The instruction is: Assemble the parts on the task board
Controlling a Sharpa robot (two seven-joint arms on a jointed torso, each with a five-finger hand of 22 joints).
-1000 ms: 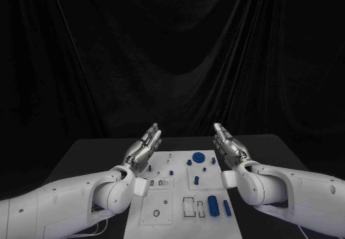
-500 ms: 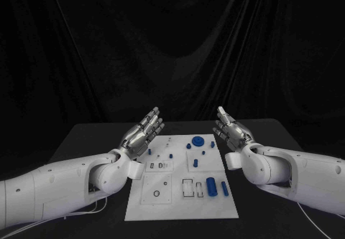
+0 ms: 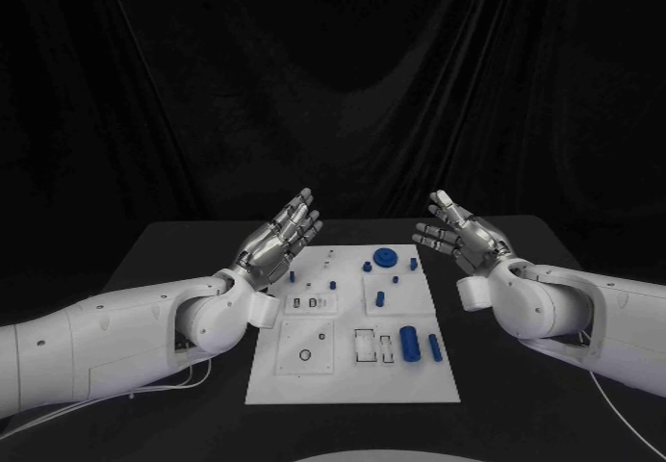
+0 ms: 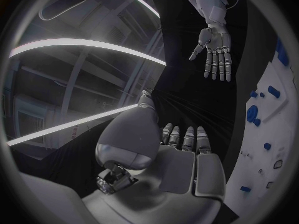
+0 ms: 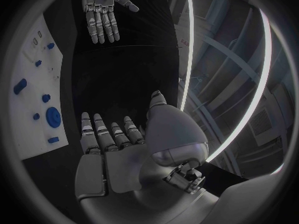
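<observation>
Both hands are raised above the far end of the bench [image 3: 166, 260], palms turned toward each other across the white board [image 3: 354, 375], and neither holds anything. Left hand [image 3: 282, 241] stands at the board's far left corner with its fingers straight, close side by side and slanting up and away; its white arm [image 3: 125, 337] comes in low from the left. Right hand [image 3: 458, 236] stands off the board's far right corner with its fingers loosely spread and a little bent, and its arm [image 3: 583, 313] slopes down to the right. Neither hand touches the board or any piece. On the board, which lies flat in the middle of the bench, small blue parts sit untouched: a round disc [image 3: 383, 256] near the far edge, a thick cylinder [image 3: 410, 342] and a thinner pin [image 3: 434, 348] just beside it toward the near right. Several smaller blue bits lie scattered between these.
</observation>
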